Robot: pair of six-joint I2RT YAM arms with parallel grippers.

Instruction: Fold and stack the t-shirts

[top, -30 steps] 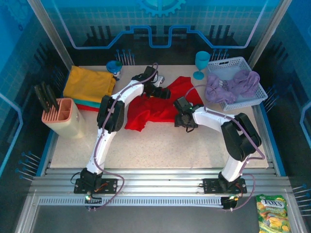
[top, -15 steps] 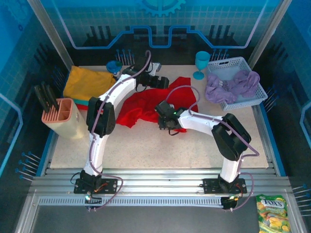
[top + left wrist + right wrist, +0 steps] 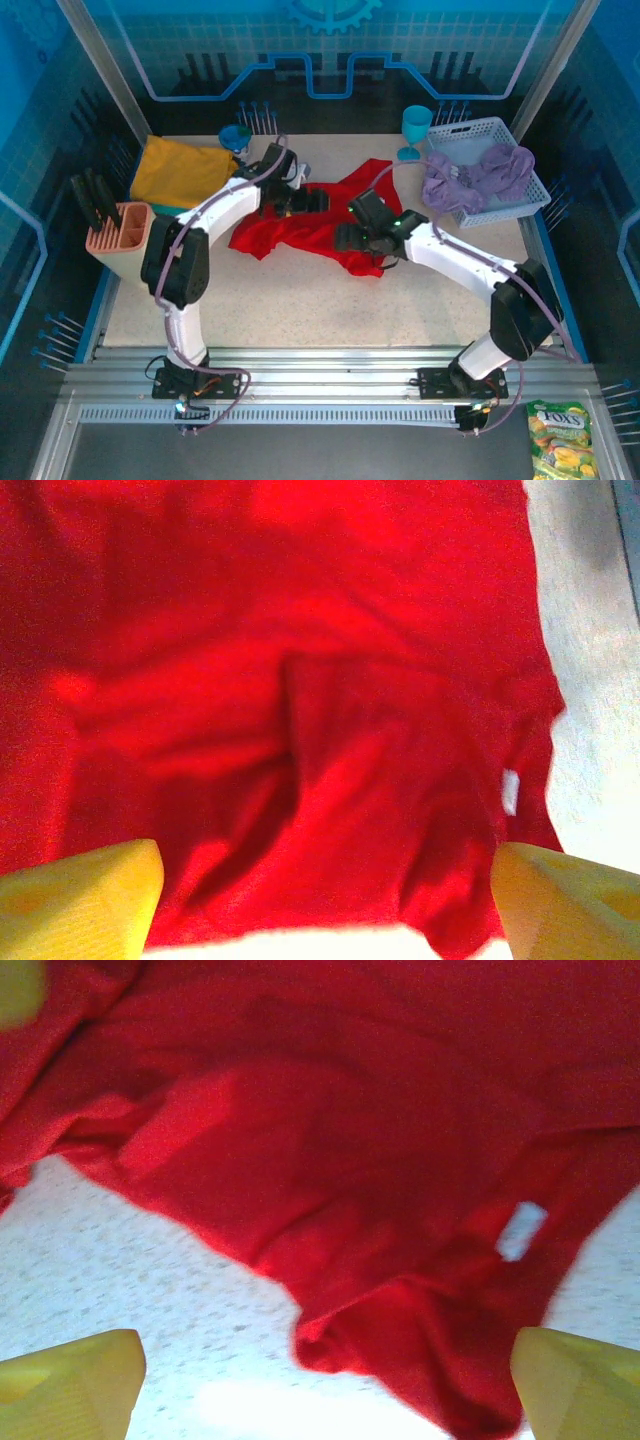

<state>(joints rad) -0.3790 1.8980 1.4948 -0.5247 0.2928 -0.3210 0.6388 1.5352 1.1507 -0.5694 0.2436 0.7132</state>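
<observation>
A bright red t-shirt (image 3: pixel 290 228) lies crumpled and spread on the table's middle. My left gripper (image 3: pixel 312 200) hovers over its back part, open, with red cloth (image 3: pixel 300 680) under the yellow fingertips (image 3: pixel 80 895) and nothing pinched between them. My right gripper (image 3: pixel 345 238) is open over the shirt's near hem (image 3: pixel 400 1350), fingertips (image 3: pixel 580 1380) wide apart above cloth and table. A lavender t-shirt (image 3: pixel 480 170) is bunched in the white basket (image 3: pixel 520 205). A folded mustard-yellow shirt (image 3: pixel 180 170) tops a teal one (image 3: pixel 185 212) at the back left.
A teal goblet (image 3: pixel 416 130) stands beside the basket. A small blue cup (image 3: pixel 235 137) sits at the back, near the yellow shirt. A peach holder with dark handles (image 3: pixel 125 240) is at the left edge. A snack bag (image 3: pixel 560 435) lies off the table.
The red shirt has slid left. My left gripper pulled back toward the left over it. My right gripper moved left along the hem, then opened wide.
</observation>
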